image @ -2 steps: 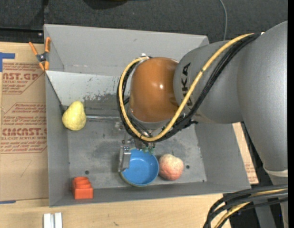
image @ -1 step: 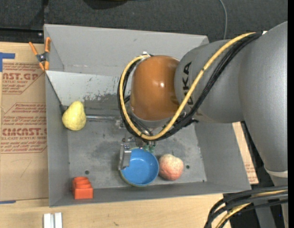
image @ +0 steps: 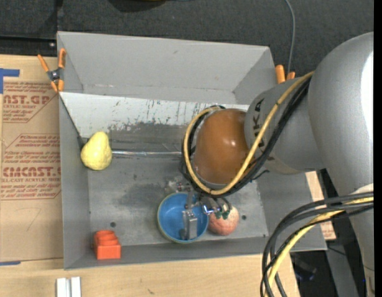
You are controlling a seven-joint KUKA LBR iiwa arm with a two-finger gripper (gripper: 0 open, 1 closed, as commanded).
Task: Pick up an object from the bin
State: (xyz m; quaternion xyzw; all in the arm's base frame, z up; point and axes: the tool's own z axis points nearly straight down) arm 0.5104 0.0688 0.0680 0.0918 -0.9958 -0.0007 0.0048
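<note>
My gripper [image: 192, 218] reaches down into a blue bowl [image: 172, 218] near the bin's front edge, right of centre. One metal finger stands inside the bowl near its right rim; the other is hard to make out. A pink-red peach-like fruit [image: 225, 223] with a green stem lies just right of the bowl, touching it or nearly so. Nothing shows clearly between the fingers.
A yellow pear-shaped fruit [image: 96, 151] lies at the left wall. An orange block [image: 107, 245] sits in the front left corner. The arm with its orange cover and yellow cables hangs over the bin's right half, hiding the floor there.
</note>
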